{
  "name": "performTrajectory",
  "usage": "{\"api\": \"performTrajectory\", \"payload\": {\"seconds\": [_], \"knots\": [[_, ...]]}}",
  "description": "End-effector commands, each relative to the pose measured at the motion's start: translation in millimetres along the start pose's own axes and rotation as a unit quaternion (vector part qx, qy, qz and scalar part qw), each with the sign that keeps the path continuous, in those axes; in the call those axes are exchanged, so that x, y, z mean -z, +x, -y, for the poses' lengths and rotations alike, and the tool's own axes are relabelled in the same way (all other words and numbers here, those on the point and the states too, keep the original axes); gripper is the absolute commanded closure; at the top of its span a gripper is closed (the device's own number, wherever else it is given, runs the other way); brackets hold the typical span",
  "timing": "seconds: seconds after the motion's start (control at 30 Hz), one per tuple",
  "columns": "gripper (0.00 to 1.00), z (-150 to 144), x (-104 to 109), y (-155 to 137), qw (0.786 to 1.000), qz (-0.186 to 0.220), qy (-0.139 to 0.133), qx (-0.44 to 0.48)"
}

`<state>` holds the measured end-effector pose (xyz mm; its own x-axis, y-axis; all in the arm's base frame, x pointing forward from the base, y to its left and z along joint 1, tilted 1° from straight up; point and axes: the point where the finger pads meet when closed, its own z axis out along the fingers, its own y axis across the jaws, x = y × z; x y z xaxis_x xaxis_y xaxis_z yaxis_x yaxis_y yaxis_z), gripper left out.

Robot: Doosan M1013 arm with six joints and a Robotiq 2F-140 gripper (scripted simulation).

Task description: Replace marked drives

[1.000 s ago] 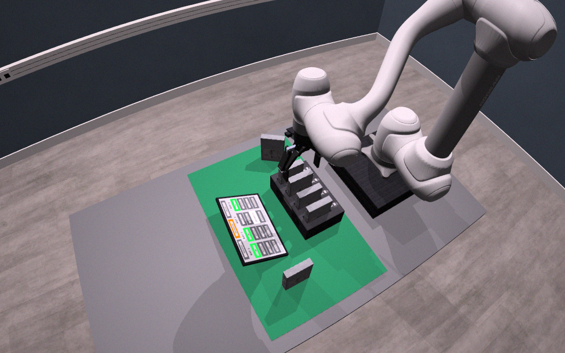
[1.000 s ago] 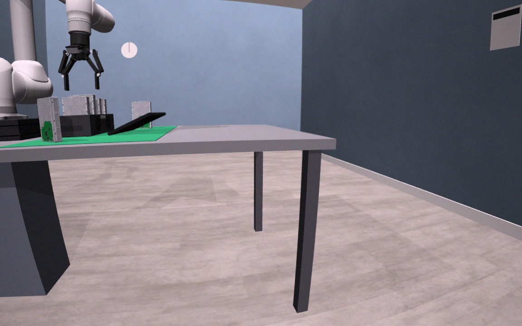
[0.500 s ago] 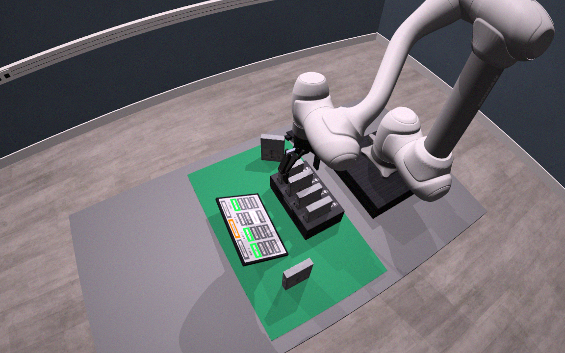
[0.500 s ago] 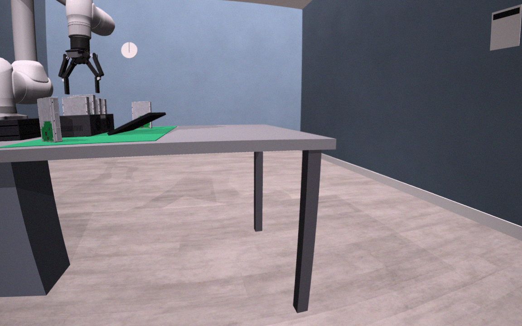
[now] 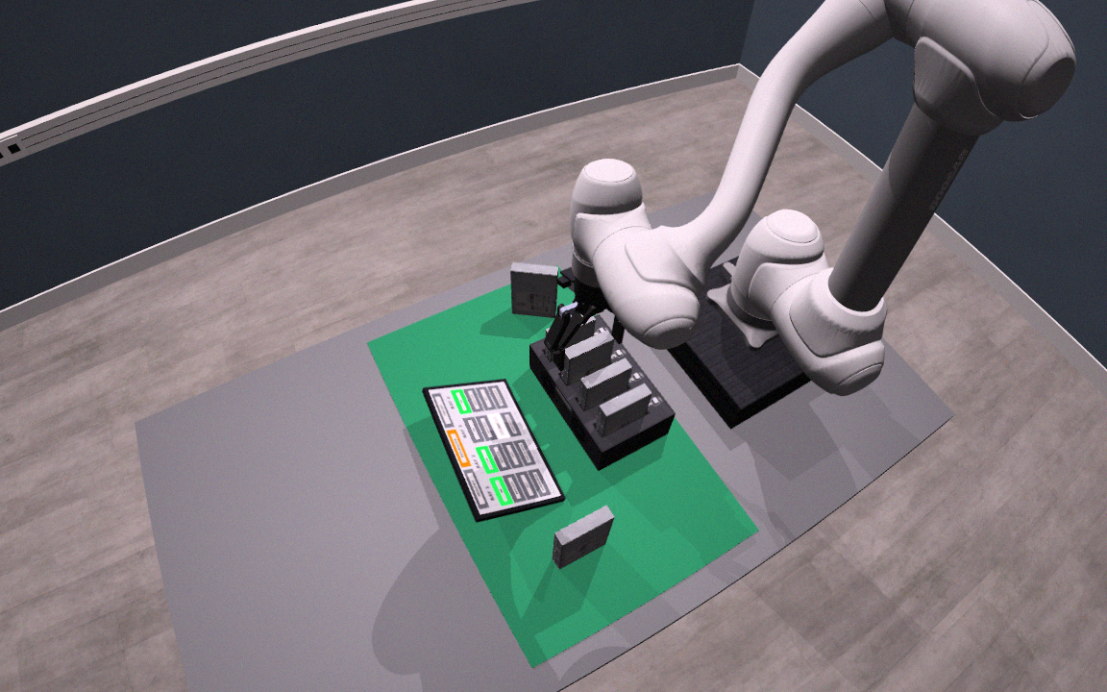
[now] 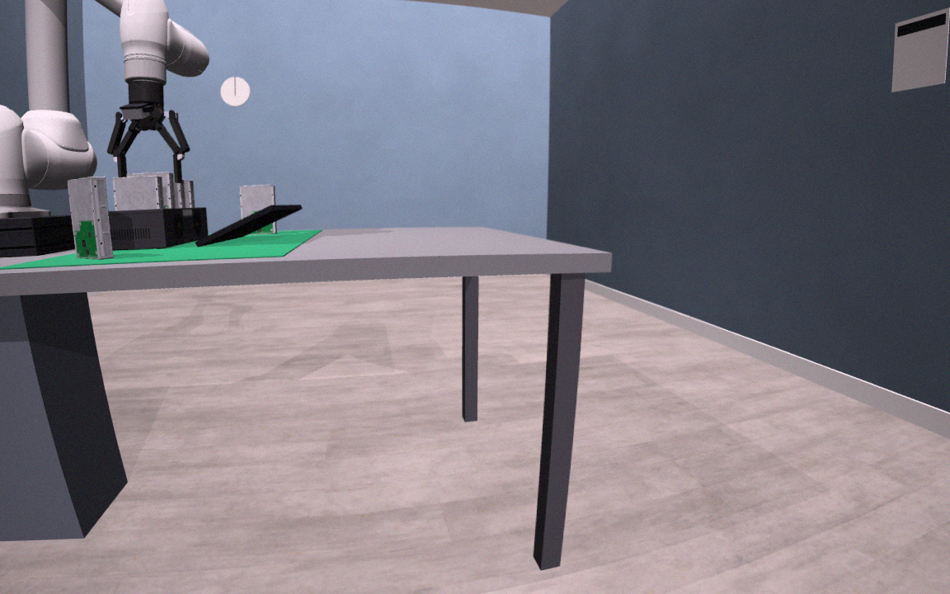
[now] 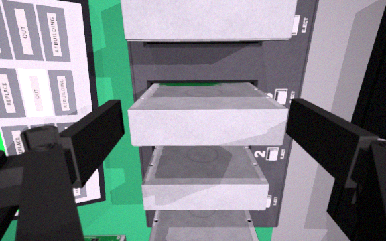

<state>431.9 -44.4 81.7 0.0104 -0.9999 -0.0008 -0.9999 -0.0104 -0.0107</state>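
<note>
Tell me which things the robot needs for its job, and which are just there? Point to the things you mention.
For the job:
- drives in the dock (image 5: 601,447) (image 6: 140,227)
- two drives on the mat (image 5: 420,344) (image 6: 242,249)
- screen (image 5: 493,447) (image 6: 249,224)
- gripper (image 6: 150,168) (image 7: 205,116)

Just there:
- wall clock (image 6: 235,91)
- wall sockets (image 5: 4,152)

Doosan arm (image 5: 750,159) (image 6: 46,55), off-white shell, rounded joints.
Thin seams ring smooth end caps; small lettering runs along one shaded link tube. Gripper (image 5: 585,331) (image 6: 148,168) (image 7: 205,116): black, two-fingered, angular linkages, flat slab-like fingers, pale pivot spots.

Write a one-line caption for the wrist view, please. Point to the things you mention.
The open gripper (image 5: 585,331) (image 6: 149,171) (image 7: 205,116) straddles bay 3's raised drive (image 5: 589,354) (image 7: 208,126).
</note>
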Motion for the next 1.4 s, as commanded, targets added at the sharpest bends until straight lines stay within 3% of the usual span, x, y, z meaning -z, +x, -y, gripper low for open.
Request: {"api": "performTrajectory", "payload": {"seconds": [0.0, 0.57, 1.27, 1.3, 1.37], "knots": [[0.11, 1, -7, 0, 1.000, 0.000, 0.001, 0.000], [0.11, 1, -30, 0, 1.000, 0.000, 0.001, 0.000], [0.11, 1, -33, 0, 1.000, 0.000, 0.001, 0.000], [0.27, 1, -33, 0, 1.000, 0.000, 0.001, 0.000], [0.27, 1, -33, 0, 1.000, 0.000, 0.001, 0.000]]}}
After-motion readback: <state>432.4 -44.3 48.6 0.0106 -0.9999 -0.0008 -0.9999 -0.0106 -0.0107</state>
